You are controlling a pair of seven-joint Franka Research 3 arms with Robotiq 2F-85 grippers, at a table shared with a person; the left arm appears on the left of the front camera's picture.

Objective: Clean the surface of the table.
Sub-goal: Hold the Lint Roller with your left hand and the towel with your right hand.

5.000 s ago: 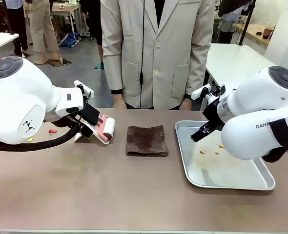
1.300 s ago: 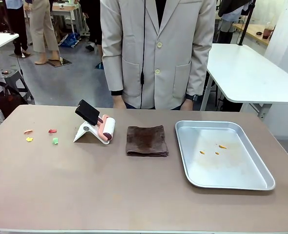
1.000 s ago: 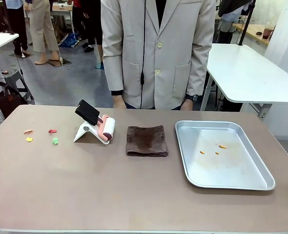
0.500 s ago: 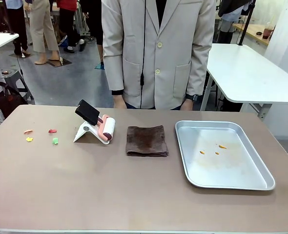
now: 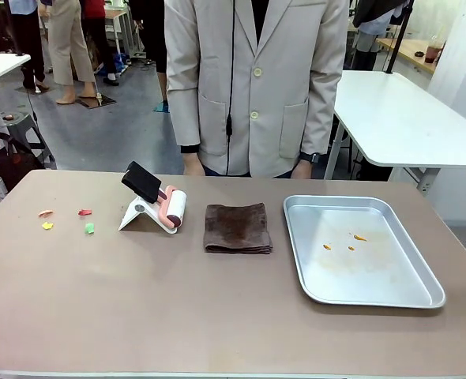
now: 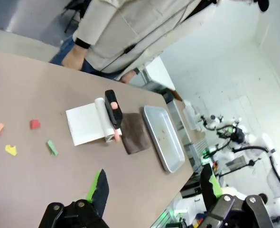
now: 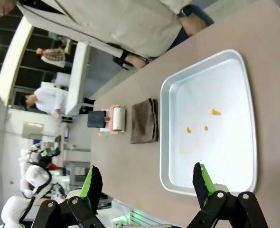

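Cleaning barely begun, by my read. The worktop [image 5: 217, 316] spans the whole front view, tan and mostly bare, with a folded brown cloth [image 5: 237, 227] lying flat about mid-width toward the far side. Coloured scraps [image 5: 89, 227], red, orange, yellow and green, lie loose well to the left of the cloth, so that patch looks uncleaned. A lint roller [image 5: 172, 210] sits on its white stand just left of the cloth, between it and the scraps, apparently untouched. A silver tray [image 5: 367, 272] lies right of the cloth, near but not touching, with a few orange crumbs [image 5: 360, 237] inside; some bits may already be collected there, cannot tell. A person [image 5: 253, 87] stands behind the cloth at the far edge, hands low at the worktop edge. Left gripper [image 6: 154, 187] hangs above the worktop well off from the cloth, on the scraps' side, jaws spread wide and holding nothing. Right gripper [image 7: 147, 178] hovers on the tray's side of the cloth, jaws likewise wide apart and empty. Left to do, as I judge: pick up or roll up the scraps, maybe wipe with the cloth.
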